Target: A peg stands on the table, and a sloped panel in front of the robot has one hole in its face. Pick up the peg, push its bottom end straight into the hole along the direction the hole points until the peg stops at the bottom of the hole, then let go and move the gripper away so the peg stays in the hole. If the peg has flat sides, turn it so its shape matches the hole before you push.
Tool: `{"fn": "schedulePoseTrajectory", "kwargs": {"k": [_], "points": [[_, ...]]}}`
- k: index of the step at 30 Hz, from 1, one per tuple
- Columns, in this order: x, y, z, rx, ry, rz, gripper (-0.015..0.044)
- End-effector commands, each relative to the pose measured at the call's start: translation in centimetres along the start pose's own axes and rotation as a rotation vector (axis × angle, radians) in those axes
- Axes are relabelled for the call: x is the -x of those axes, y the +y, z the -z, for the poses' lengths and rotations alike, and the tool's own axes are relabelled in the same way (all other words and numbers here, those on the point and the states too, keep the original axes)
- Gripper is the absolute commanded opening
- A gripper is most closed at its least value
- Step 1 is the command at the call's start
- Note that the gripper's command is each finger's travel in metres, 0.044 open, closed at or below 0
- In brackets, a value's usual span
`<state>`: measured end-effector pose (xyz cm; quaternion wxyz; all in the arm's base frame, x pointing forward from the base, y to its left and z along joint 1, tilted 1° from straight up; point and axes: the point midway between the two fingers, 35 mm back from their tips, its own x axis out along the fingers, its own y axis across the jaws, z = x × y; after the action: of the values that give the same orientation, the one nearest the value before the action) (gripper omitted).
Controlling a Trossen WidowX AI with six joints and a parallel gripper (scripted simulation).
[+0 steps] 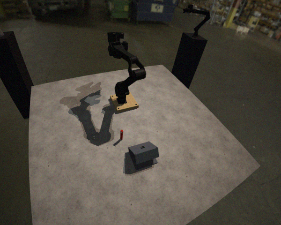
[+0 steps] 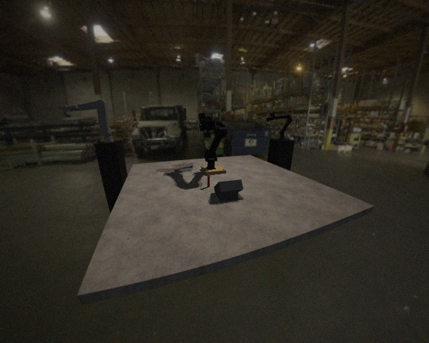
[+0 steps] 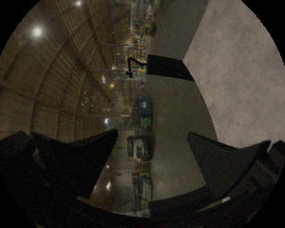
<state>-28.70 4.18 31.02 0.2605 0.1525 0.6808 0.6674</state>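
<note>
A thin red peg (image 1: 121, 135) (image 2: 208, 181) stands upright on the table (image 1: 184, 135) (image 2: 163, 236), between the arm's base and the panel block. The grey block with the sloped panel (image 1: 151, 147) (image 2: 227, 186) stands to the right of the peg and nearer the camera in the top view. One small dark hole (image 1: 142, 147) shows in its upper face. Its shape is too small to tell. My gripper (image 3: 153, 134) is open and empty in the wrist view, its fingers wide apart. The arm holds it high above its base, well away from the peg. The wrist view shows neither peg nor panel.
The arm's wooden base plate (image 1: 127, 106) (image 2: 218, 170) sits behind the peg. Two black pedestals stand beyond the table's edges, a left one (image 1: 11, 72) (image 2: 111, 169) and a right one (image 1: 188, 58) (image 2: 280, 153), each bearing another arm.
</note>
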Motion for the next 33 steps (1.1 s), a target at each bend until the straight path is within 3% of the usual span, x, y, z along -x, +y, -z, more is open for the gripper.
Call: {"fn": "schedulePoseTrajectory", "kwargs": {"k": [1, 33], "points": [[0.4, -0.2, 1.6, 0.008, 0.059, 0.015, 0.0440], [8.0, -4.0, 13.6, 0.162, 0.545, 0.158, 0.0440]]}}
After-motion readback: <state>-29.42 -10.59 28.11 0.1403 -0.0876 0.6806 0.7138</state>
